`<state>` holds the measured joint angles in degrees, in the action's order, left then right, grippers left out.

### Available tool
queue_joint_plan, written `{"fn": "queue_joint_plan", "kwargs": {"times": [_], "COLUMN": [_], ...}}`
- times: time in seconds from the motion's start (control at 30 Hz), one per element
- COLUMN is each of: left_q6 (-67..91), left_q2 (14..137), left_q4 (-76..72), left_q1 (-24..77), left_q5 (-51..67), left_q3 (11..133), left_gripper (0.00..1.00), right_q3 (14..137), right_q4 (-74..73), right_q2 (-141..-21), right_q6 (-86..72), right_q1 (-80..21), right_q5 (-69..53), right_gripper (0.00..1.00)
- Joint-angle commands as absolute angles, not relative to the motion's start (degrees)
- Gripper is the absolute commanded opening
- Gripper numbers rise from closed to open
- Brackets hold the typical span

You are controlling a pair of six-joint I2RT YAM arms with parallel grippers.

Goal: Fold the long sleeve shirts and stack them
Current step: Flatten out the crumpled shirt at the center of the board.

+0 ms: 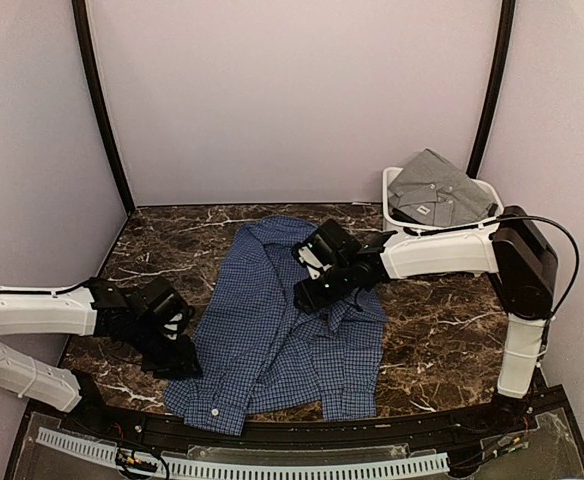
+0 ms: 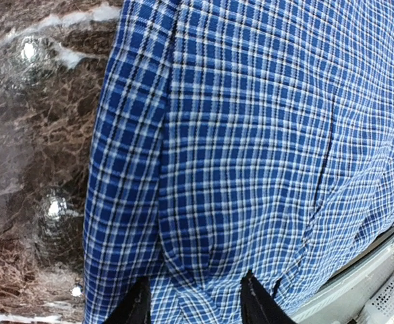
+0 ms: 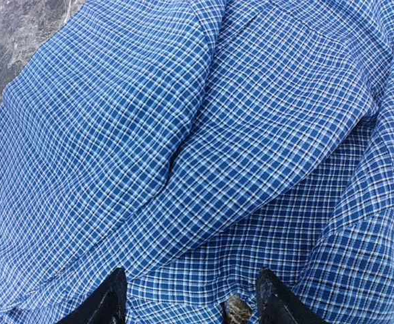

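The navy-blue checked shirt [image 1: 282,320] lies spread and rumpled on the dark marble table, collar end toward the back. It fills the left wrist view [image 2: 264,148] and the right wrist view [image 3: 204,135]. The grey shirt [image 1: 437,190] lies folded in the white bin at the back right. My left gripper [image 1: 182,358] is at the checked shirt's left edge, its jaws open [image 2: 195,305] with a raised fold of cloth between the fingertips. My right gripper [image 1: 310,295] is over the shirt's right middle, jaws open [image 3: 191,302] just above the cloth.
The white plastic bin [image 1: 397,215] stands at the back right corner. Bare marble table [image 1: 162,250] shows left of the shirt and on the right [image 1: 442,320]. A white perforated rail [image 1: 272,465] runs along the near edge. Pale walls enclose the table.
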<state>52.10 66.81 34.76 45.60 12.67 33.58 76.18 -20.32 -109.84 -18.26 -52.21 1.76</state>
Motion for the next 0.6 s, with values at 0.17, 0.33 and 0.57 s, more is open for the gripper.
{"fn": "queue_joint_plan", "kwargs": {"times": [0.17,0.33,0.57], "left_q6": [51.04,50.45,46.40], "left_q2": [71.10,70.26,69.63], "left_q4": [31.79,34.15,44.20], "left_q1": [45.83,45.88,43.51], "left_q5": [12.59,9.74,-4.52], "left_q3": [34.73,38.08,51.25], "left_gripper": [0.33,0.11,0.00], "right_q3": [77.68,77.61,77.51], "right_q4": [-18.45,-18.44,-18.37], "right_q2": [-110.53,-110.70,-110.90], "right_q6": [-17.43,-17.33,-17.23], "right_q1": [-52.21,-52.12,-51.73], "right_q5": [3.48,3.48,3.77], "right_gripper": [0.62,0.62,0.62]}}
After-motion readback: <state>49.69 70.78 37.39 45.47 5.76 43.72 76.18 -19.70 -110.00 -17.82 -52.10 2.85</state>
